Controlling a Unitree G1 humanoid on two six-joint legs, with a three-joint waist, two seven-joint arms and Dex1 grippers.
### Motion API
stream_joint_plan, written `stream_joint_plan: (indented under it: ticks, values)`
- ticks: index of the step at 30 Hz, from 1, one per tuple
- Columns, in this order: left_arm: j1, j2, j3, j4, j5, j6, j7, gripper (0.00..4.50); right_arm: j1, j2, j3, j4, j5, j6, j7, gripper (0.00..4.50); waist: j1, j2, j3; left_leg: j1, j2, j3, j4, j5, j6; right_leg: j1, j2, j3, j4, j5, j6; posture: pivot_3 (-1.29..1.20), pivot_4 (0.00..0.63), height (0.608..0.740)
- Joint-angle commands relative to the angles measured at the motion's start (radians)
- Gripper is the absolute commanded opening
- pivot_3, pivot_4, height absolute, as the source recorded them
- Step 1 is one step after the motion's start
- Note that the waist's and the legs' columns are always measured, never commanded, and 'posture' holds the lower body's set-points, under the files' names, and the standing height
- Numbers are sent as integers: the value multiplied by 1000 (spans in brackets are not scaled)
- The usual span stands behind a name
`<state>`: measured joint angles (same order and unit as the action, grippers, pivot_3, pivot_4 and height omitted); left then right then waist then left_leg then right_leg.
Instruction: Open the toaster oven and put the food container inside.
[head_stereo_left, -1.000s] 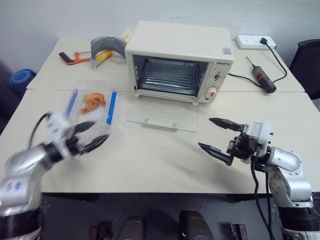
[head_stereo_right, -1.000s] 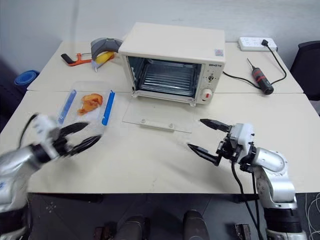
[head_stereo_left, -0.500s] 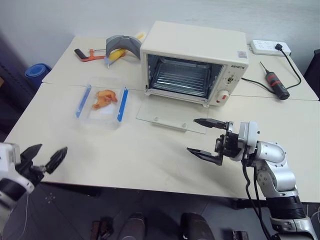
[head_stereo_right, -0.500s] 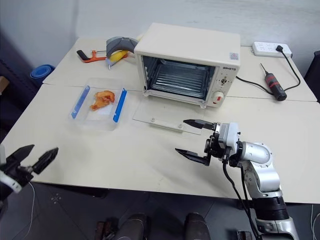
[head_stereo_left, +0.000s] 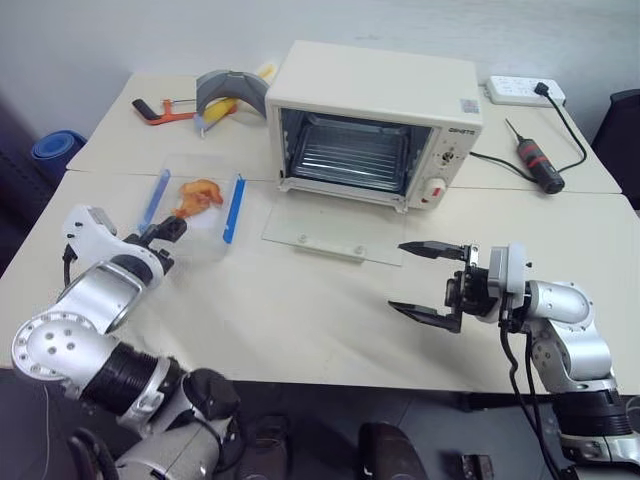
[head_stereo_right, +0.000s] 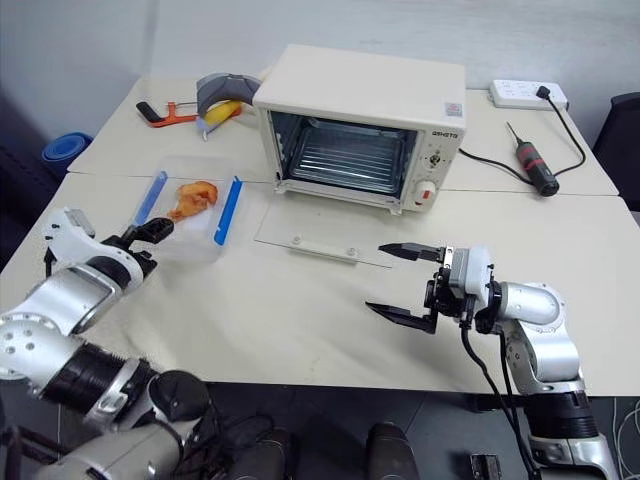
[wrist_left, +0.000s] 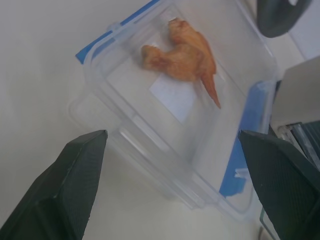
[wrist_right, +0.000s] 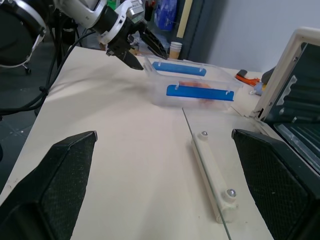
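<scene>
1. Two grippers are mine: my left gripper (head_stereo_left: 165, 238) sits at the left of the head frame, fingers spread wide, at the near short end of the food container (head_stereo_left: 197, 206), holding nothing. Whether a fingertip touches the plastic I cannot tell.
2. My right gripper (head_stereo_left: 428, 281) hangs at the lower right, pointing toward frame left, fingers wide apart and empty, just in front of the oven door's near edge.
3. The food container lies left of centre on the table (head_stereo_left: 300, 320), lid on, blue latches along its two long sides and orange food (wrist_left: 182, 56) within. In the left wrist view it lies between my two fingers (wrist_left: 75, 185), at a slant.
4. The toaster oven (head_stereo_left: 370, 120) stands at upper centre, just right of the container. Its glass door (head_stereo_left: 335, 228) is dropped flat onto the table, and the wire rack (head_stereo_left: 345, 158) shows inside. Nothing lies between container and oven mouth but the flat door.
5. Behind the container, at the upper left, lie a grey curved object (head_stereo_left: 230, 88), a yellow thing beneath it, and an orange-handled tool (head_stereo_left: 160, 110).
6. At the upper right are a white power strip (head_stereo_left: 525, 90) and a black-and-red screwdriver (head_stereo_left: 538, 163), with a black cord running beside the oven.
7. A blue object (head_stereo_left: 50, 148) shows at the far left, beyond the table's edge.
</scene>
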<state>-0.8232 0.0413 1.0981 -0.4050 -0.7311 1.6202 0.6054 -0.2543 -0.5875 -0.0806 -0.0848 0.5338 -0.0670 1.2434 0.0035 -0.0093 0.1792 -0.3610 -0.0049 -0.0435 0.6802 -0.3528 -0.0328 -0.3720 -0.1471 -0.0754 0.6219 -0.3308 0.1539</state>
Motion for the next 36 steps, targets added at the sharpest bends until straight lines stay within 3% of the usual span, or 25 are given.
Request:
stream_joint_plan:
  ticks: [1, 8, 11, 21, 27, 36]
  values:
    - [-51, 13, 8, 68, 78, -6, 72, 4439, 22, -14, -28, -74, 7, -2, -28, 4500, 2, 0, 0, 0, 0, 0, 0, 0, 0, 0, 0, 0, 0, 0, 0, 0, 150, 740]
    - [-73, 138, -80, 202, 178, -6, 26, 4282, 65, -18, -43, -132, 11, 19, -82, 4500, 0, 0, 0, -1, 0, 0, 0, 0, -1, -2, 0, 0, 0, 0, 0, 0, 150, 740]
    - [-79, 202, -119, 225, 225, -6, -5, 3600, 79, -17, -45, -146, 7, 21, -99, 4500, -2, 0, 0, -1, 0, 0, 0, 0, -1, -2, 0, 0, 0, 0, 0, 0, 150, 740]
    - [-75, 298, -147, 293, 344, -6, -133, 478, 96, -19, -43, -160, 6, 21, -129, 4500, -4, 0, 0, -1, 0, 0, -1, 0, -1, -3, 0, 0, 1, 0, 0, 0, 150, 740]
    - [-69, 317, -144, 300, 388, -6, -191, 386, 92, -21, -40, -156, 4, 21, -130, 4500, -4, 0, 0, -1, 0, 0, 0, 0, -1, -3, 0, 0, 1, 0, 0, 0, 150, 740]
    - [-45, 458, -236, 359, 445, -13, -319, 381, 92, -19, -33, -155, 3, 28, -135, 4500, -8, 0, 0, -1, 0, 1, -1, 0, -1, -4, 1, 1, 1, 0, 0, 0, 150, 740]
